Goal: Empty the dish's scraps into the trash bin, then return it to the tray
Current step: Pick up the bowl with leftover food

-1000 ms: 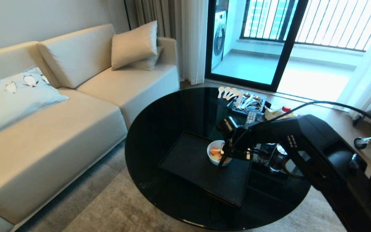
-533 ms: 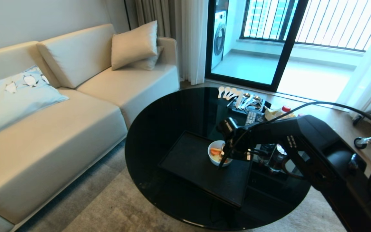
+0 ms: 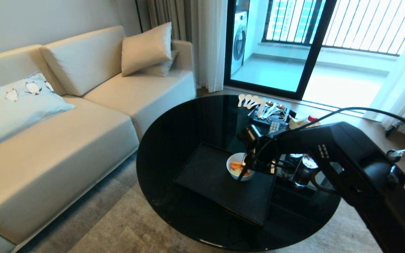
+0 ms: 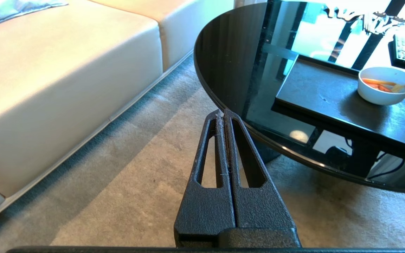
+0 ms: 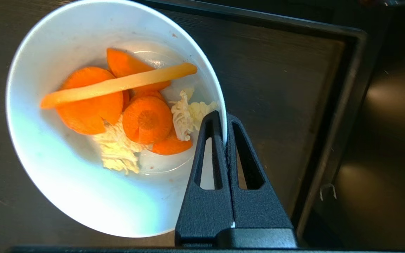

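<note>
The white bowl [image 5: 83, 140] is being gripped by the right gripper [image 5: 223, 121], whose fingers are clamped on its rim, one inside and one outside, probably so it can be lifted and tipped. It is being kept on the black tray [image 3: 220, 182]. The carrot slices and pale vegetable bits [image 5: 128, 112] are being shown clearly only by the right wrist view. The left gripper [image 4: 223, 114], pressed together and empty, is being shown only by its own wrist view, above the carpet [image 4: 125, 182]. No trash bin is being shown.

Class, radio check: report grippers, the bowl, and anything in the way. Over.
Right gripper shut on bowl rim, scraps inside, bowl over tray. Left gripper shut, parked beside table. Trash bin not in view.
</note>
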You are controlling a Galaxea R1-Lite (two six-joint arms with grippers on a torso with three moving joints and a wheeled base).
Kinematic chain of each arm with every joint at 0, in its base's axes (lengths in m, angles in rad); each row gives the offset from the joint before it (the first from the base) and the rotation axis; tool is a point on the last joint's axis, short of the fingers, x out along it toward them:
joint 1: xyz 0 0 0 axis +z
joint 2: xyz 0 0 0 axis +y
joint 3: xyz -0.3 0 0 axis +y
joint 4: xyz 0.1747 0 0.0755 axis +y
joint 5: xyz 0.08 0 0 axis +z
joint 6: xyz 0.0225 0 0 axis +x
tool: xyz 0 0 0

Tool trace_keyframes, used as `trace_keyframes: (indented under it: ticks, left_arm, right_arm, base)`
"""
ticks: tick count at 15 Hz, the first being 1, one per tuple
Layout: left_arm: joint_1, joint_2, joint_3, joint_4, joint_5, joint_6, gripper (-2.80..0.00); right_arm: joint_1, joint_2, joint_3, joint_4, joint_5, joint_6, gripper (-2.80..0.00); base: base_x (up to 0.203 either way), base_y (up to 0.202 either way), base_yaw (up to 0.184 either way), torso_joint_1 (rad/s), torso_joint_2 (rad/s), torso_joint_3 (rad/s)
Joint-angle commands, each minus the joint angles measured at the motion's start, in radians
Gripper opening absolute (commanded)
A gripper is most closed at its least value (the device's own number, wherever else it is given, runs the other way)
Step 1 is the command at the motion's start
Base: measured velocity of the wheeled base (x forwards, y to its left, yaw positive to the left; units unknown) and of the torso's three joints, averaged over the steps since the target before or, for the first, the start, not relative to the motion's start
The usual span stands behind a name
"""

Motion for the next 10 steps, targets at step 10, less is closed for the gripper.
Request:
trace_keyframes:
  ticks: [10]
  left_arm:
    - [0.000,0.000,0.000,0.000,0.000,-0.001,-2.80]
  right_arm:
    - [-0.014,-0.151,0.002,0.069,-0.001,0.100,-2.80]
  base:
    - [0.000,0.000,0.000,0.000,0.00,0.000]
